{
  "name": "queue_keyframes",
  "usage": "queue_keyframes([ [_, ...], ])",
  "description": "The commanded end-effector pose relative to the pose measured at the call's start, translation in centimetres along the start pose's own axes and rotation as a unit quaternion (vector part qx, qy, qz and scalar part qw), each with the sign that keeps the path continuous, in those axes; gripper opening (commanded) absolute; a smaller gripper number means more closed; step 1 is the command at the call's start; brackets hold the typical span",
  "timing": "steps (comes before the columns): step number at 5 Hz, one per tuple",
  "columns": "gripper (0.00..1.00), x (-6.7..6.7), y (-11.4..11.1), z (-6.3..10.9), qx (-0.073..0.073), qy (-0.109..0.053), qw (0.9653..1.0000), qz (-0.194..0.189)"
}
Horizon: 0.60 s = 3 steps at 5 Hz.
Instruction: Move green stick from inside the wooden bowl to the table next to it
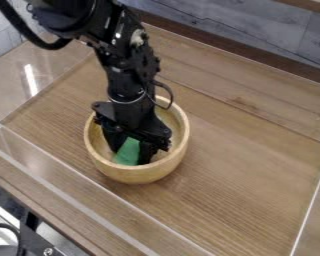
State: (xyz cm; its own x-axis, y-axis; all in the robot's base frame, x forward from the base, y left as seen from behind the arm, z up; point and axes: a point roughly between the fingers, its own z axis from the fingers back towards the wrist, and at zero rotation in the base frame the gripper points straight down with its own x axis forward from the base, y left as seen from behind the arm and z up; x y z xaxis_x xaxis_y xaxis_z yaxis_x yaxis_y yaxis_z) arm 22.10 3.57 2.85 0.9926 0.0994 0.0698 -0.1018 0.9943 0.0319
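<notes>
A single camera looks down at an angle onto a brown wood-grain counter [243, 150] with a glossy sheen, fenced by clear acrylic walls [43, 60]. A round, light tan wooden bowl [136, 170] with a thick rim sits on the counter, left of centre and toward the near edge. A black robot arm [103, 40] comes in from the upper left and points straight down into the bowl. Its black fingers [107, 137] reach below the rim, one on each side of a bright green stick [127, 149], which is inside the bowl and seems to stand on end or lean, its lower end near the bowl's floor. The fingers stand apart with the stick between them; whether they press on it or only flank it cannot be told from this view. Only a part of the stick shows, since the fingers cover its sides and top. A thin dark cable [163, 95] loops beside the wrist above the bowl's far rim. Behind the far wall is a grey plank surface [270, 40]. At the bottom left corner, outside the walls, dark equipment [9, 235] is partly in view.
</notes>
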Motion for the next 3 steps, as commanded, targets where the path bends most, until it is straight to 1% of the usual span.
queue_keyframes([
  [1, 0.0, 0.85, 0.03, 0.86, -0.002, -0.014, 0.9999, 0.0],
  [3, 0.0, 1.06, 0.15, 1.6, -0.01, -0.011, 0.9999, 0.008],
])
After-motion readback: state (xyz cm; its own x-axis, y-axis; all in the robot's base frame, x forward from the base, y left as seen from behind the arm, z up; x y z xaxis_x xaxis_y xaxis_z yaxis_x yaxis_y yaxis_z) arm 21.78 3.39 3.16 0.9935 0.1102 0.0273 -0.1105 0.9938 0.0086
